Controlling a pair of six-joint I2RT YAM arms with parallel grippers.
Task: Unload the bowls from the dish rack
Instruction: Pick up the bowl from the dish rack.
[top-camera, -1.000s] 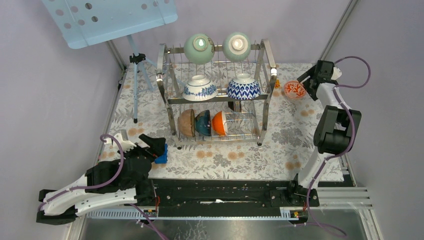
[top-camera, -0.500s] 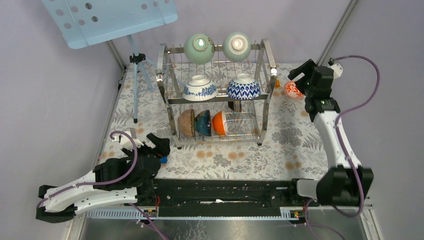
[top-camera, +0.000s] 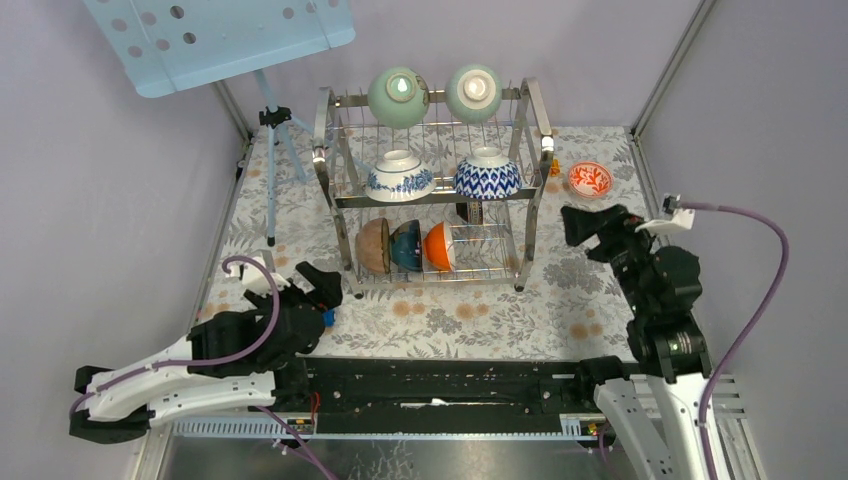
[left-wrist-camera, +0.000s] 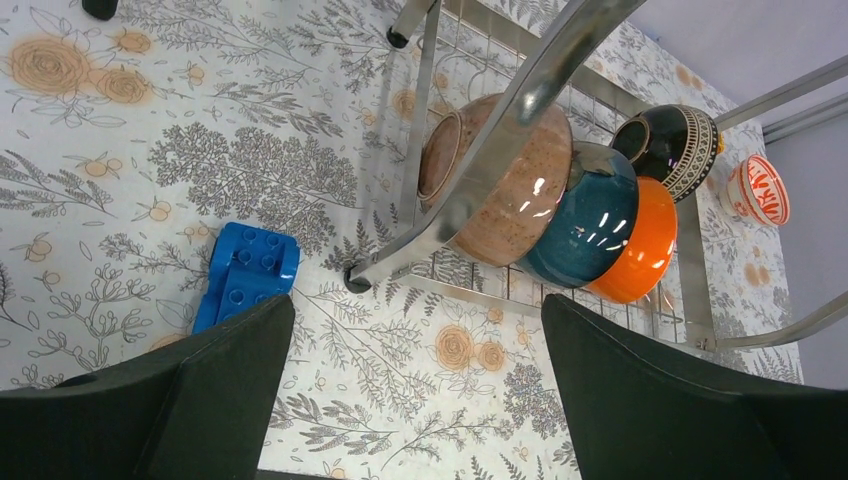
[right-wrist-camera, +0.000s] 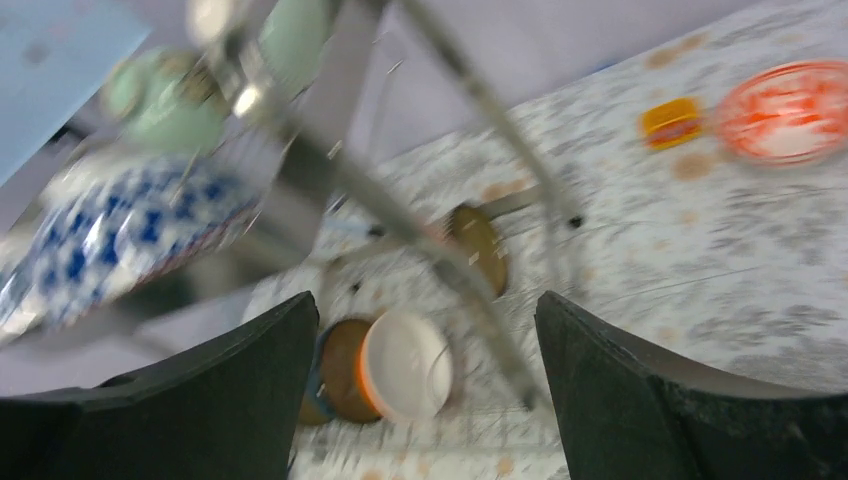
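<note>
The dish rack stands in the far middle part of the desk, with seven bowls in it. At its top, on the 12 o'clock side, a pale green bowl and a second pale green bowl stand on edge side by side. Just at 6 o'clock of them, a blue-and-white bowl and a second blue-and-white bowl sit mouth down on the wire shelf. On the lower tier three bowls stand on edge in a close row: the brown bowl at 9 o'clock, the dark teal bowl in the middle, the orange bowl at 3 o'clock. A black patterned cup shows behind this row. I cannot tell if it is in the rack or on the desk.

The red-patterned bowl is out of the rack. It sits upright on the desk at 3 o'clock of the rack, near a small orange piece.

The right fingers hang between 3 and 4 o'clock of the rack, spread apart, with nothing between them. The right wrist view is blurred. The left fingers are well above the desk, between 7 and 8 o'clock of the rack, spread wide and empty. A blue toy block lies just beside them on the desk.

A pale blue perforated stand on a tripod is at 10 o'clock of the rack.
</note>
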